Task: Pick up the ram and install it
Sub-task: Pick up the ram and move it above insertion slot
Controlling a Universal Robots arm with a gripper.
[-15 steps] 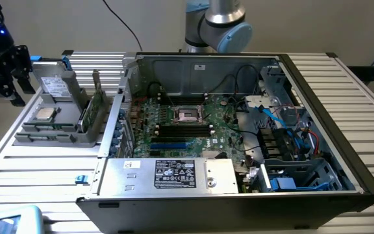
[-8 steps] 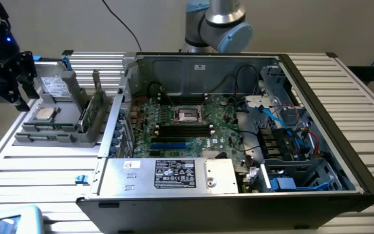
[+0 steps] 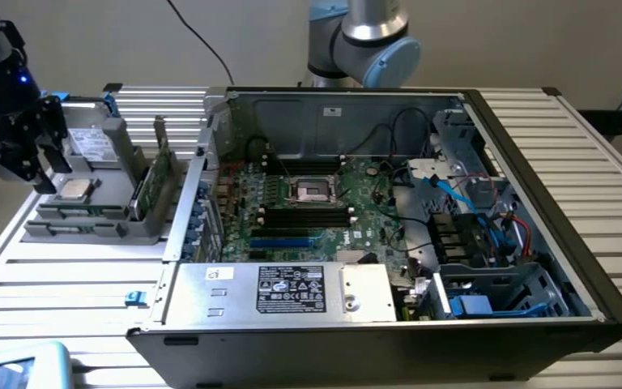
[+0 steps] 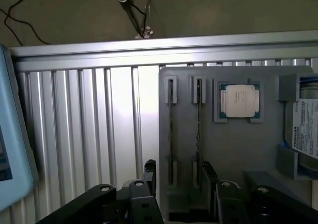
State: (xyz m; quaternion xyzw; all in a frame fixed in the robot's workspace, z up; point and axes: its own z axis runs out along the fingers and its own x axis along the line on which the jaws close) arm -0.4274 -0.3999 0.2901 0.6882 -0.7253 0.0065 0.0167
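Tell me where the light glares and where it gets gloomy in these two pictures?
Wrist view: a bright glare patch washes out the ribbed metal table beside the grey holder; the pincer looks nearly black. Exterior view: the table slats glare white at the left and are duller at the right, the inside of the computer case lies in shade, and a small blue light glows above the pincer.

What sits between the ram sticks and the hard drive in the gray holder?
The square silver processor, in its recess, touching neither the ram sticks nor the hard drive; seen in the wrist view.
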